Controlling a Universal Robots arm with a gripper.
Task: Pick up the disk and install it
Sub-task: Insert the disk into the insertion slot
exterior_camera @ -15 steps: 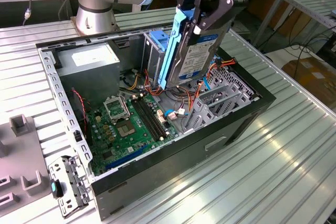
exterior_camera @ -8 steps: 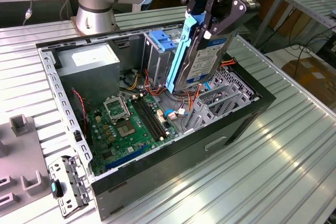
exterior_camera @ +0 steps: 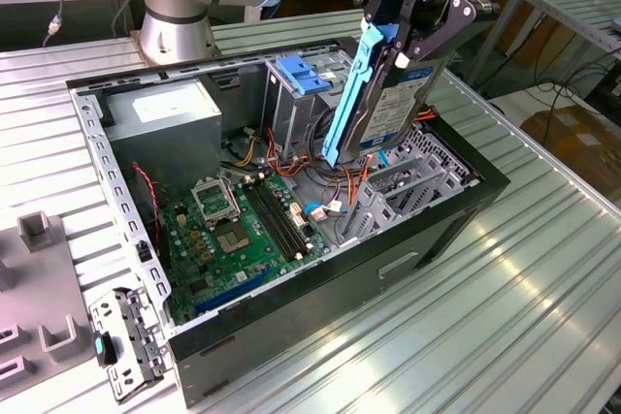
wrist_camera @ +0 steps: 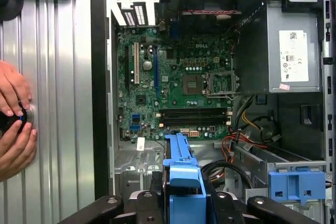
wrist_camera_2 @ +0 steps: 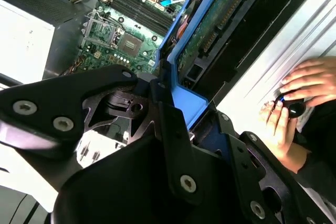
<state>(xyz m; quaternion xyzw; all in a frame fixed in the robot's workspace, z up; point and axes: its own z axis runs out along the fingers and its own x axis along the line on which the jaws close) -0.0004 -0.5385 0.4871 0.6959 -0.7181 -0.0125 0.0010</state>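
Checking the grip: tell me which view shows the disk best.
The exterior view: the disk hangs tilted in the gripper above the computer case, label and blue frame visible. The second wrist view shows its circuit-board underside; the first wrist view, its blue frame.

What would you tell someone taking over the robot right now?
Gripper: shut on the flat dark metal hard drive with blue plastic frame, held tilted above the open black computer case.
Done: drive picked up.
Left: drive not yet seated in the grey metal drive cage.
A person's hands are at a small dark knob beside the case.
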